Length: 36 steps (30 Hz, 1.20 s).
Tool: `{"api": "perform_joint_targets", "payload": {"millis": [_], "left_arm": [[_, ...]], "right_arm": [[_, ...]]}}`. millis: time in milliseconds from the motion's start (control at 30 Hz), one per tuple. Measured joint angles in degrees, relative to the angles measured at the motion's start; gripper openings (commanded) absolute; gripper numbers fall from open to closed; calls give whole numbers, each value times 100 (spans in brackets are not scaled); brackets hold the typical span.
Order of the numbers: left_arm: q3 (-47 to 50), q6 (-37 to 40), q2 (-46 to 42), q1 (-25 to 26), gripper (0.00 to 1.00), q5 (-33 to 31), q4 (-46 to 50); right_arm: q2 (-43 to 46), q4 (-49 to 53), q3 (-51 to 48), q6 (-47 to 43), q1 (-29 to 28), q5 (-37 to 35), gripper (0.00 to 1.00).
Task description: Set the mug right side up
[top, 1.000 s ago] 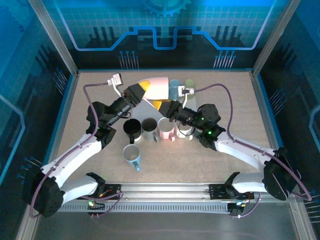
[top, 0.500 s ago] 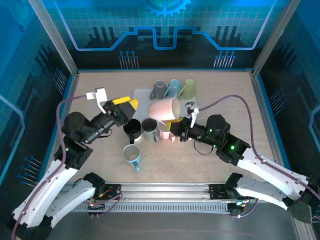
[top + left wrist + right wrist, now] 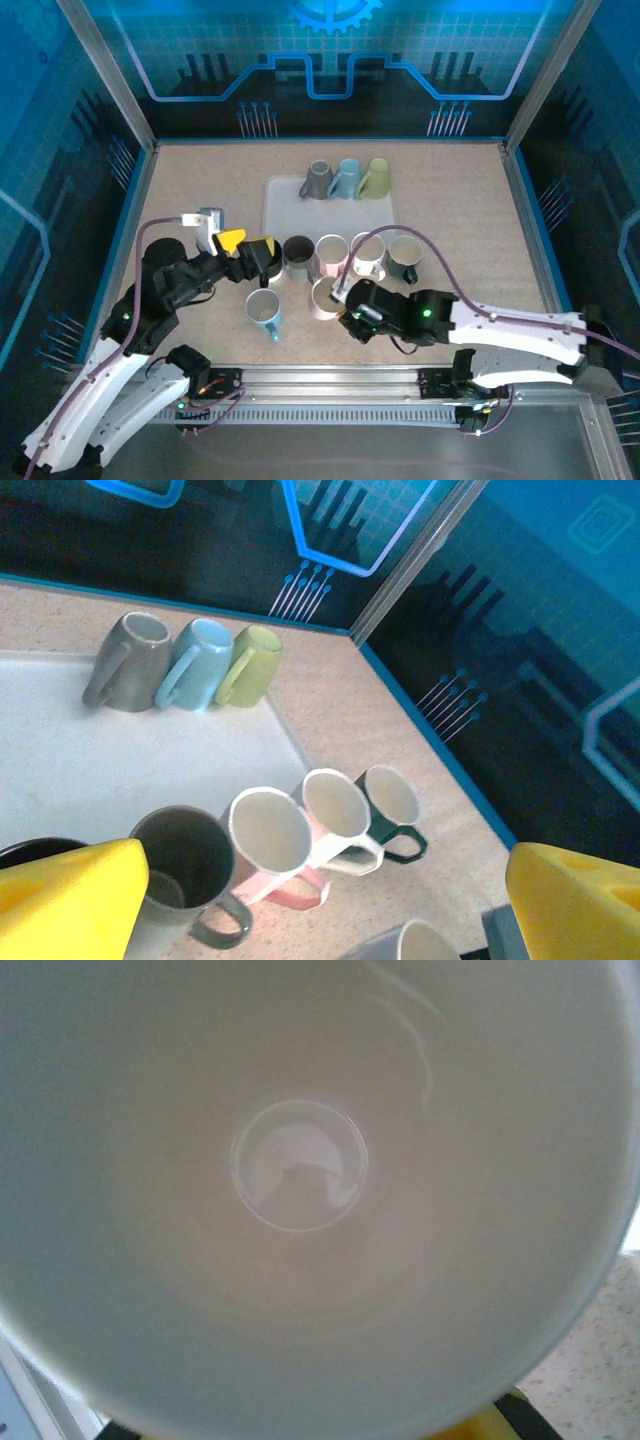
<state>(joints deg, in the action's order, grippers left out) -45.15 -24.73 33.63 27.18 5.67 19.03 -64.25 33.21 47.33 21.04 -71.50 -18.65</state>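
Starting at the left of the top view, the left gripper (image 3: 249, 245) hangs over the near rim of a black mug (image 3: 264, 268). Its yellow fingers (image 3: 70, 900) are spread wide apart with nothing between them.

Just below it in the frame, a light blue mug (image 3: 264, 310) stands upright by itself on the speckled table (image 3: 470, 200).

A row of upright mugs runs rightward from the black one across the middle of the frame: a grey mug (image 3: 298, 253), a pink mug (image 3: 331, 253), a white mug (image 3: 368, 253) and a dark green mug (image 3: 405, 256). Each stands just beside the next.

Above this row lies a white tray (image 3: 290, 210). Along its upper edge three more mugs stand upside down side by side: a grey mug (image 3: 318, 180), a blue mug (image 3: 347, 178) and a green mug (image 3: 376, 178).

Below the pink mug, just right of the light blue one, the pale mug (image 3: 322, 297) is held right side up above the table with its mouth open to the top camera.

The right gripper (image 3: 338, 303) reaches in from the lower right and is clamped on the pale mug's wall. The right wrist view looks straight down into the mug's bare interior (image 3: 300, 1165), with a sliver of yellow finger at the bottom edge.
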Motion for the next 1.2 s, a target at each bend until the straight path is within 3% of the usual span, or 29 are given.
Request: {"api": "perform_joint_targets", "payload": {"millis": [333, 900, 1033, 1200], "left_arm": [[225, 319, -28, 0, 94, -146, 2], [297, 393, -70, 0, 94, -186, 0], [297, 396, -76, 0, 94, -186, 0], [297, 398, -76, 0, 94, -188, 0]], "right_arm": [[-1593, -240, 256, 313, -120, -227, 0], [-2621, -726, 798, 509, -125, -339, 1], [-2719, -776, 863, 540, -125, -343, 6], [-2824, -778, 970, 568, -136, -348, 22]]}}
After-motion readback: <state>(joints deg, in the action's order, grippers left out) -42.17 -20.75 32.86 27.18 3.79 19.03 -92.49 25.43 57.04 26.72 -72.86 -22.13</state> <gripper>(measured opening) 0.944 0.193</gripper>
